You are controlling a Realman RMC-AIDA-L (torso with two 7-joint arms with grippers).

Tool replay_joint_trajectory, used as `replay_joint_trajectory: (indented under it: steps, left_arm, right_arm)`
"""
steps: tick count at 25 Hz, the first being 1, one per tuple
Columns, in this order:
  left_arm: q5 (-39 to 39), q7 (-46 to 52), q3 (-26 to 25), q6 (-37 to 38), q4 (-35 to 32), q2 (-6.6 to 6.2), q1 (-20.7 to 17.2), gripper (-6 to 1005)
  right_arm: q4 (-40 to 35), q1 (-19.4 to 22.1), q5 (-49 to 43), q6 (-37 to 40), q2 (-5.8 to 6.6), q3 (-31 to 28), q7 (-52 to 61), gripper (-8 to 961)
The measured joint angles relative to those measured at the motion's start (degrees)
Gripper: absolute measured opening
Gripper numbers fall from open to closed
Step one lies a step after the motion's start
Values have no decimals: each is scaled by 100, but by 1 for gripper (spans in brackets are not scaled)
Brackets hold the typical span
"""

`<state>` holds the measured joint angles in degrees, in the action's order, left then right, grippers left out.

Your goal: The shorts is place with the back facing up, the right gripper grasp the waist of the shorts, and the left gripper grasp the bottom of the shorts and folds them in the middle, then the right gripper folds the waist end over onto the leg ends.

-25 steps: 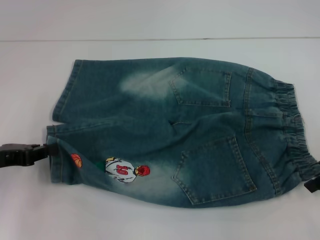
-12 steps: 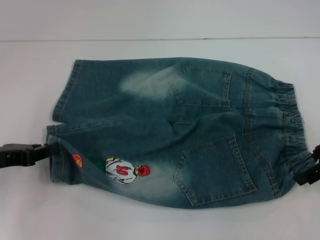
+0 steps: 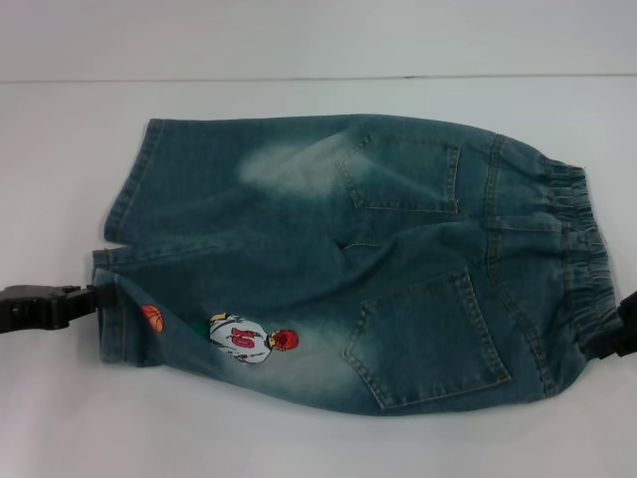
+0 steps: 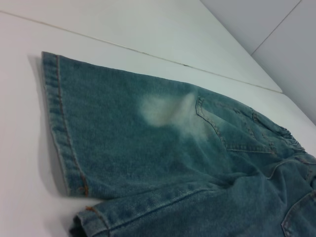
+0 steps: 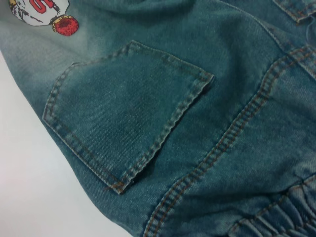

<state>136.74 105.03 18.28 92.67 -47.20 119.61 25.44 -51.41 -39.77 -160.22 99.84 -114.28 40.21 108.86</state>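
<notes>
The denim shorts (image 3: 348, 259) lie flat on the white table, back pockets up. Their elastic waist (image 3: 582, 249) is to the right and the leg hems (image 3: 114, 289) to the left. A cartoon patch (image 3: 244, 339) marks the near leg. My left gripper (image 3: 98, 297) grips the near leg's hem. My right gripper (image 3: 619, 334) touches the near end of the waist, mostly cut off by the picture's edge. The left wrist view shows the far leg (image 4: 163, 148) and its hem (image 4: 61, 138). The right wrist view looks closely at a back pocket (image 5: 128, 108) and the gathered waistband (image 5: 276, 212).
The white table (image 3: 318, 438) surrounds the shorts on all sides. A thin seam line (image 3: 299, 78) runs across the table behind them.
My right gripper has risen along the picture's right edge and now meets the near end of the waist. The left gripper and the shorts have stayed put.
</notes>
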Motion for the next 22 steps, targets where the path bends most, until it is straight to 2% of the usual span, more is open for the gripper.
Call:
replay_joint_trajectory:
  steps: [3, 8, 14, 22]
  left_arm:
    - [2, 0, 0, -2, 0, 1, 6, 45]
    - [-4, 24, 0, 9, 0, -3, 12, 46]
    - [-227, 81, -3, 0, 0, -34, 3, 45]
    - [-562, 221, -66, -535, 88, -98, 215, 42]
  right_arm:
    - [-1, 2, 1, 1, 3, -1, 5, 387]
    - [-5, 49, 70, -33, 14, -28, -2, 172]
    - [-8, 259, 586, -50, 114, -178, -98, 51]
    - [341, 569, 1625, -624, 219, -876, -227, 66]
